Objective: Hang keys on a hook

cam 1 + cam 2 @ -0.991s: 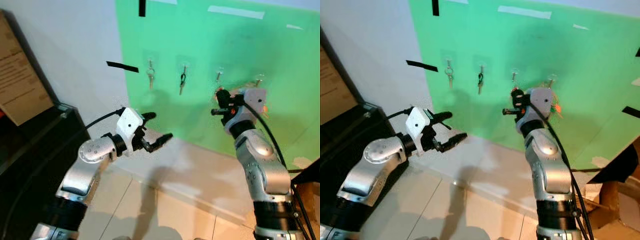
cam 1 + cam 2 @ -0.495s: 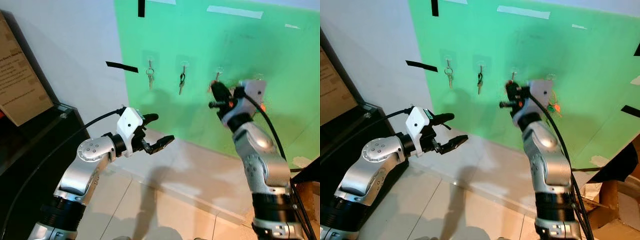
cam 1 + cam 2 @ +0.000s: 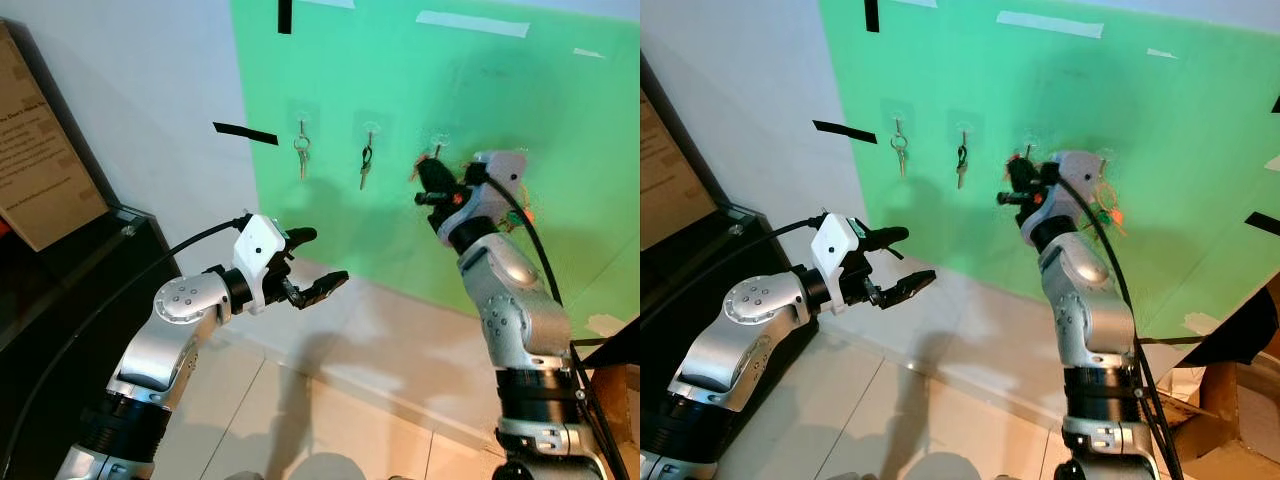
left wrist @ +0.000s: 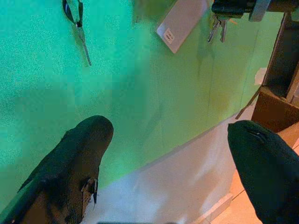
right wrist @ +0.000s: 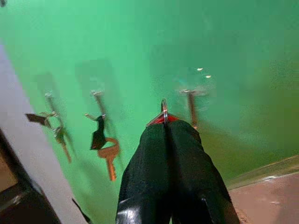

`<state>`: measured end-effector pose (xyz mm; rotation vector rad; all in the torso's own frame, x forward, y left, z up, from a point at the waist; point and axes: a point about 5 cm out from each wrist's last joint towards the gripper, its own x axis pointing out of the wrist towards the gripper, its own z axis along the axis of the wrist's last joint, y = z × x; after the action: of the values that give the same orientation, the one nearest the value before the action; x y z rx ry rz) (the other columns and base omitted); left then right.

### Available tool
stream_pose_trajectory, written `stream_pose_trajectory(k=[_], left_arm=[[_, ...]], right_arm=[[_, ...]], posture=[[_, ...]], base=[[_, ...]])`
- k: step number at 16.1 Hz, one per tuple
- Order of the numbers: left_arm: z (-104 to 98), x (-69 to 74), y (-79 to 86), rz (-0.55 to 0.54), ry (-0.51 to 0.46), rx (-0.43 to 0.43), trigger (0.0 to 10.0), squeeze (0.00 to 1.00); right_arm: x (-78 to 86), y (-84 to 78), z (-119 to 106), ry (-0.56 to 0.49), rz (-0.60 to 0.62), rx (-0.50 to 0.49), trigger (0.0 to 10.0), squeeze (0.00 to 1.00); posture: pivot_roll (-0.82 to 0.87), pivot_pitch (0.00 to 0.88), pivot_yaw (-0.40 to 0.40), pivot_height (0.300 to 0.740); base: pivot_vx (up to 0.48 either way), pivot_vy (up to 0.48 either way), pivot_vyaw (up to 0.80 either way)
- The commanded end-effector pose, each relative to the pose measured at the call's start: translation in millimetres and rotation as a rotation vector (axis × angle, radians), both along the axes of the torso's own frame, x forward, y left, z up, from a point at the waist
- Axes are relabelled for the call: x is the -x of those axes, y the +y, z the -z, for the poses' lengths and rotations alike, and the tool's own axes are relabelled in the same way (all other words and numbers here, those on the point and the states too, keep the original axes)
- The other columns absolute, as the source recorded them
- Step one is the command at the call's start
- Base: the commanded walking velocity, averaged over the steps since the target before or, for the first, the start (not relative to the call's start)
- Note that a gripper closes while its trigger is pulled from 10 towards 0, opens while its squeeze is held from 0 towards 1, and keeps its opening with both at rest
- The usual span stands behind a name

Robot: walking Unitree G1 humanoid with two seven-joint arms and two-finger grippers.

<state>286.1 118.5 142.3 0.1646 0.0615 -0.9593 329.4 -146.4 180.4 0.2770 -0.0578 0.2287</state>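
The right gripper (image 5: 164,122), fingers pressed together, is pinching a key ring (image 5: 164,106) just beside the empty third hook (image 5: 189,100); hanging is not yet done. The left gripper (image 3: 312,262) is hovering spread, lower left

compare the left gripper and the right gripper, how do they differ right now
The left gripper is held low and away from the green board, while the right gripper is raised close to a bare hook. The left gripper's fingers are spread wide with nothing between them, whereas the right gripper's fingers are pressed shut on a key ring. Both have two long black fingers and point toward the board.
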Motion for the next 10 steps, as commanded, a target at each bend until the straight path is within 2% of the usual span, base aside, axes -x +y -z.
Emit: stream_pose_trajectory(k=[1, 10], left_arm=[[-5.2, -0.4, 1.1, 0.004, -0.017, -0.010, 10.0, 0.00], [-5.2, 0.3, 0.8, 0.014, -0.016, -0.013, 10.0, 0.00]], right_arm=[[-3.5, -5.1, -0.6, 0.024, 0.037, -0.043, 10.0, 0.00], [-4.7, -21.7, 14.4, 0.143, 0.139, -0.303, 10.0, 0.00]], posture=[[-0.06, 0.000, 0.021, 0.740], [-0.06, 0.000, 0.028, 0.740]], base=[[0.000, 0.000, 0.00], [0.000, 0.000, 0.00]])
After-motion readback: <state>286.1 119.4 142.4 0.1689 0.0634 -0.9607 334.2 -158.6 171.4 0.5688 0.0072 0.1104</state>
